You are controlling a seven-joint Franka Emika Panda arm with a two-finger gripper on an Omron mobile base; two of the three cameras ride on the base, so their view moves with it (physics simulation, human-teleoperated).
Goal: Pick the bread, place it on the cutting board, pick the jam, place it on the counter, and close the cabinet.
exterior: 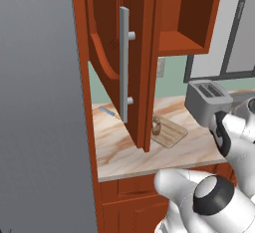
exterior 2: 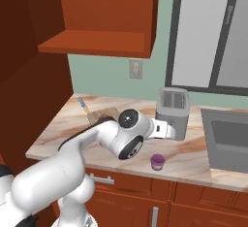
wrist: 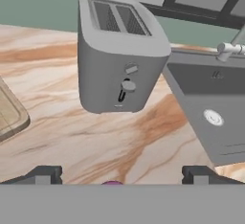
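Nearest us, the gripper (wrist: 119, 174) stands released above a small purple jam (exterior 2: 157, 161) on the veined beige counter (wrist: 72, 132). Beyond, a boxy grey toaster (wrist: 117, 58). At nine o'clock, the grooved cutting board (exterior: 170, 131) bears the rounded bread (exterior: 156, 126); the cabinet (exterior: 117, 53) hangs open.

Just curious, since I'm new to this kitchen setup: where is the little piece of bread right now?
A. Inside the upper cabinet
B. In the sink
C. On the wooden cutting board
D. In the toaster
C: the bread stands upright on the cutting board, beside the open cabinet door.
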